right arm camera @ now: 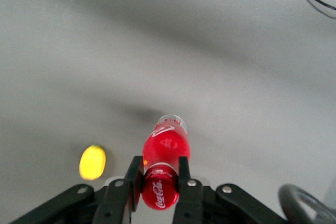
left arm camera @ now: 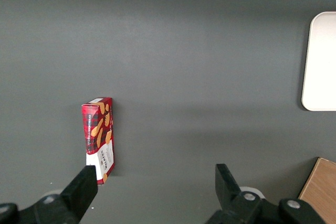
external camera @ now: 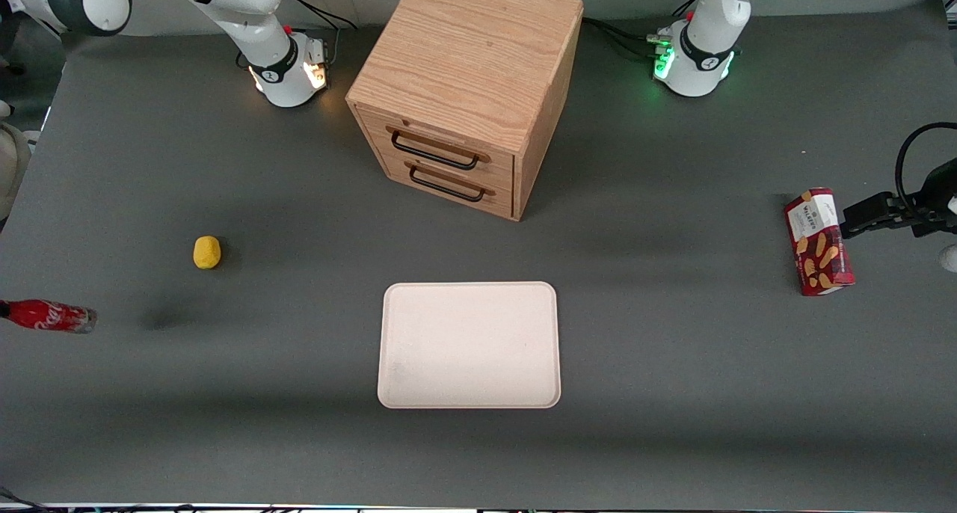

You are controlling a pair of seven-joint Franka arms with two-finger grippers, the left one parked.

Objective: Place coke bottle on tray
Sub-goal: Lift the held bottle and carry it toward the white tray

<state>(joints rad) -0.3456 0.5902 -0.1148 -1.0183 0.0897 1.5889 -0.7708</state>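
Note:
The coke bottle [external camera: 48,316], slim and red with white script, shows at the edge of the front view at the working arm's end of the table. It lies level and seems to hang above the table. In the right wrist view my gripper [right arm camera: 159,179] is shut on the bottle [right arm camera: 165,148] near its cap, one finger on each side, with the clear base pointing away. The gripper itself is outside the front view. The cream-white tray [external camera: 469,345] lies flat and empty mid-table, nearer the front camera than the cabinet. Its rim also shows in the left wrist view [left arm camera: 321,61].
A small yellow object [external camera: 206,252] lies on the table between the bottle and the tray, and shows in the right wrist view [right arm camera: 92,162]. A wooden two-drawer cabinet [external camera: 467,87] stands mid-table. A red biscuit box [external camera: 819,241] lies toward the parked arm's end.

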